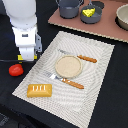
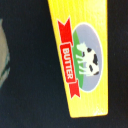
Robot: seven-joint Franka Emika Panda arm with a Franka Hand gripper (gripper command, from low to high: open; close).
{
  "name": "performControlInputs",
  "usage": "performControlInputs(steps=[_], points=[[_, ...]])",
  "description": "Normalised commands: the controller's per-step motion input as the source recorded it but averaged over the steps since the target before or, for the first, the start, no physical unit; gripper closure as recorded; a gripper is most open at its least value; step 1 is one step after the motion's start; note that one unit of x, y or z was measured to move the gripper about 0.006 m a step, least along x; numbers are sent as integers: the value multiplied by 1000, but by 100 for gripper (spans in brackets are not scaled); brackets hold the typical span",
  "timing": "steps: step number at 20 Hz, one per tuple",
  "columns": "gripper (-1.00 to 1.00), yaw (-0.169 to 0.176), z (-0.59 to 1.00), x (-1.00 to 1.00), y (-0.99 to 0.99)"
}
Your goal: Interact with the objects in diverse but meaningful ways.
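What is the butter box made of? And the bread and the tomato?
The butter box looks like printed cardboard or plastic: flat yellow face, sharp edges, a cow label with a soft sheen. I can't tell which. The bread seems to be moulded plastic, smooth and evenly orange-brown with neat ridges. The tomato also looks like plastic, evenly red and a bit glossy.

Exterior view high, angled down on placemat point(image 1: 95, 75), wrist view close above butter packet point(image 2: 82, 60)

yellow packet point(image 2: 82, 60), red banner reading "BUTTER"
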Motion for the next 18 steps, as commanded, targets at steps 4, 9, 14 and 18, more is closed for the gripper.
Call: performControlInputs(steps=[4,9,14,18], points=[[-100,68,-304,-536,-48],[-100,72,-215,-401,-65],[-100,72,-128,-229,-73],[100,67,-131,-184,-60]])
